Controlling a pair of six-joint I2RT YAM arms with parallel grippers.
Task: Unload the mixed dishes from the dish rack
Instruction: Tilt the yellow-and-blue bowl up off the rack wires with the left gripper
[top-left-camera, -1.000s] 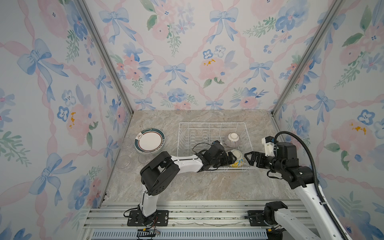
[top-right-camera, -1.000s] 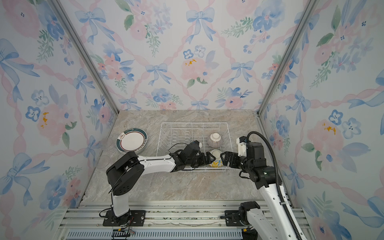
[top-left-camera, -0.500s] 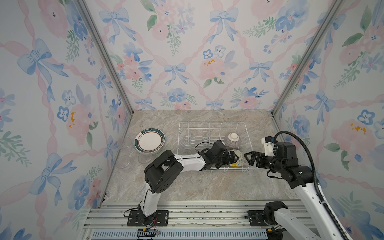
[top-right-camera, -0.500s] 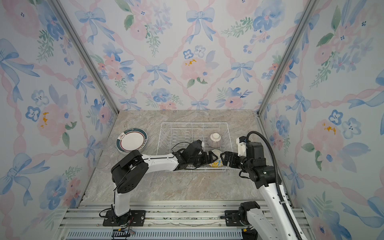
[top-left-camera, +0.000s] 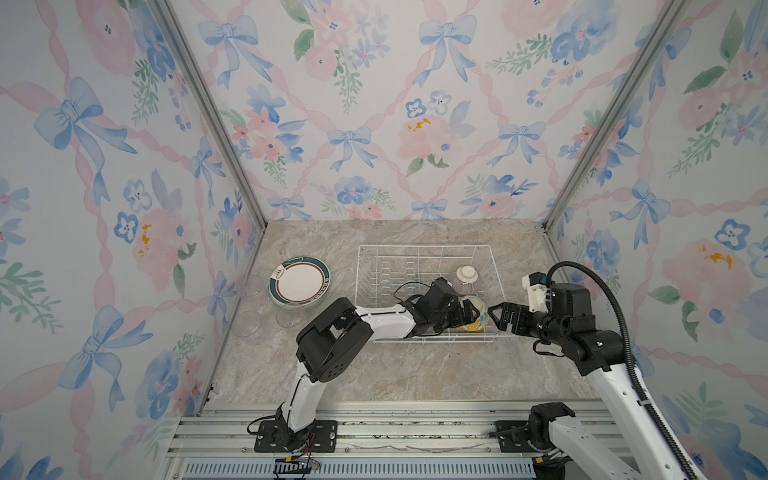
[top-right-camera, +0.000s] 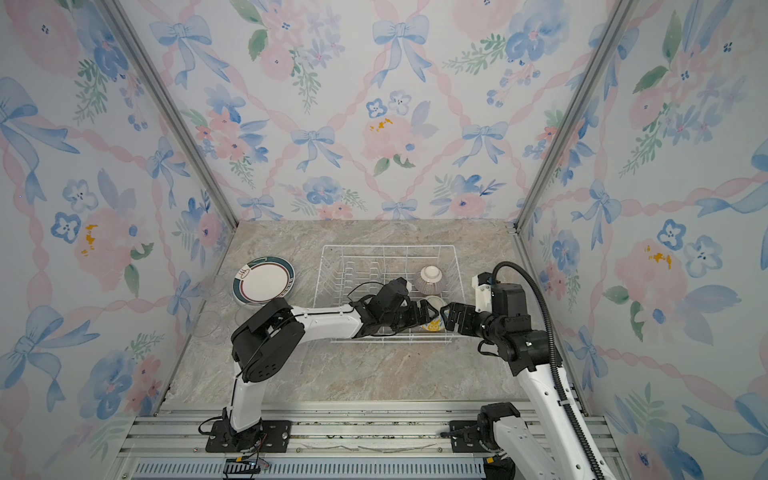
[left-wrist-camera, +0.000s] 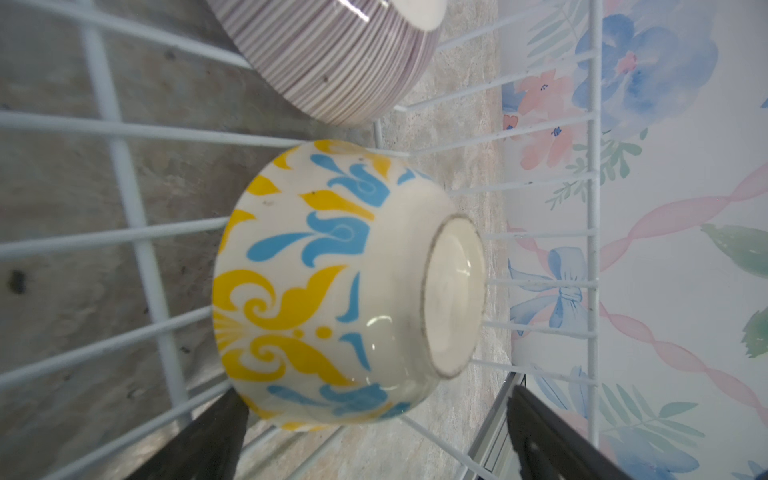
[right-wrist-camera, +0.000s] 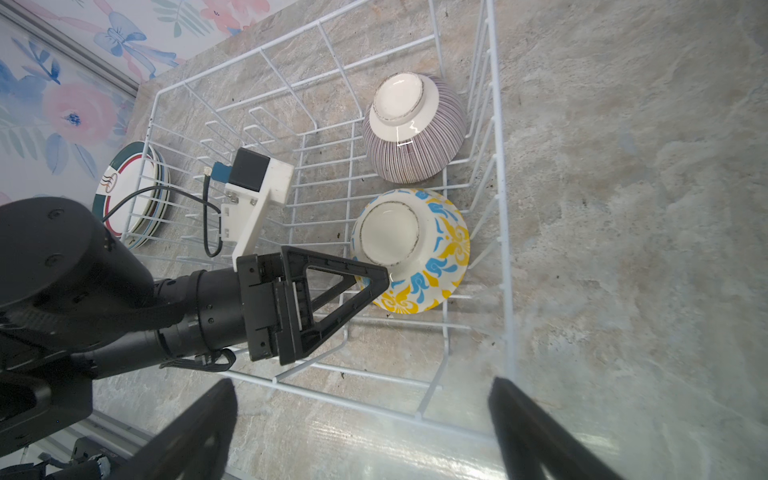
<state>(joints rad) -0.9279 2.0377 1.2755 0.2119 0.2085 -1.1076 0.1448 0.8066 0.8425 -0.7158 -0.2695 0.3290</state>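
In both top views the left end effector has crept further along the near side of the rack over the last second. It now reaches the yellow bowl, which sits upside down in the rack's near right corner. The right end effector has not stirred. It hangs just outside the rack's right wall, jaws spread and empty. The striped bowl stands behind the yellow one, also inverted. Plates and clear cups are already on the tabletop to the left, so only the two bowls look left to unload.

In the left wrist view the yellow bowl fills the middle, its foot turned away from the rack floor. The fingers stand wide apart at its nearer edge, one low by the rim among the wires and the other up at about foot height. Nothing is pinched yet.

In the right wrist view the left end effector shows from above. Its upper finger lies over the yellow bowl's shoulder beside the foot, and whether it touches I cannot tell. The right arm's own fingers are spread over bare tabletop just in front of the rack.

The approach looks all but done — the bowl is about to sit between the left jaws, so closing on it seems the next step. The grip would run from rim to foot on a glazed curve, which could slip.
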